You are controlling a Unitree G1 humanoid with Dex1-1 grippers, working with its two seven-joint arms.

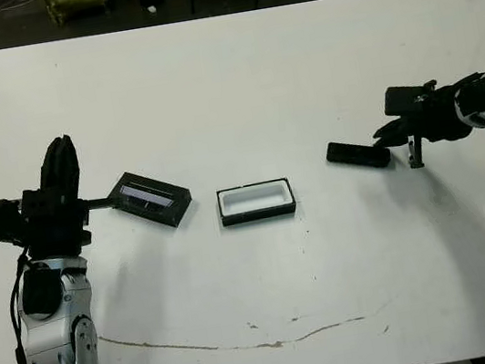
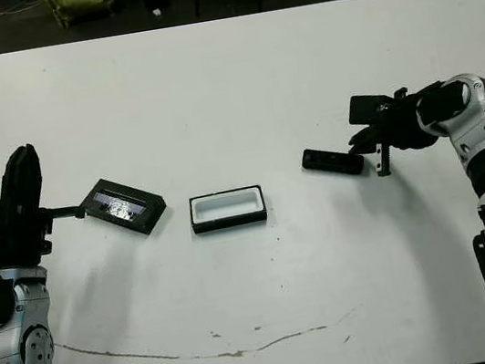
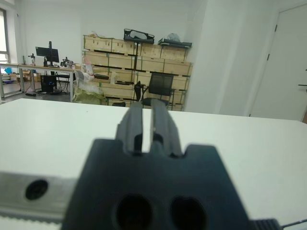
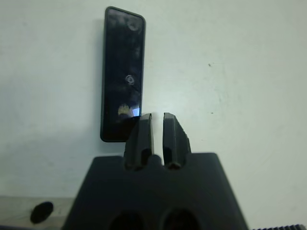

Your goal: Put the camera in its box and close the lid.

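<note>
The camera (image 1: 358, 153), a slim black bar, lies flat on the white table right of centre. My right gripper (image 1: 383, 134) hovers at its right end, shut and holding nothing. In the right wrist view the fingertips (image 4: 145, 120) overlap the camera's (image 4: 122, 72) near end. The box (image 1: 256, 201), a black tray with white lining, sits open at the table's centre. The lid (image 1: 148, 197), black with a pale glossy strip, lies at an angle to the left of the box. My left gripper (image 1: 60, 146) is raised left of the lid, fingers pointing up, shut and empty.
A thin brown streak (image 1: 249, 342) runs across the table (image 1: 227, 83) near its front edge. Beyond the far edge are a dark floor and an olive bag (image 1: 75, 1). The left wrist view shows shelves of cardboard boxes (image 3: 134, 52) and an office chair (image 3: 159, 86) beyond the table.
</note>
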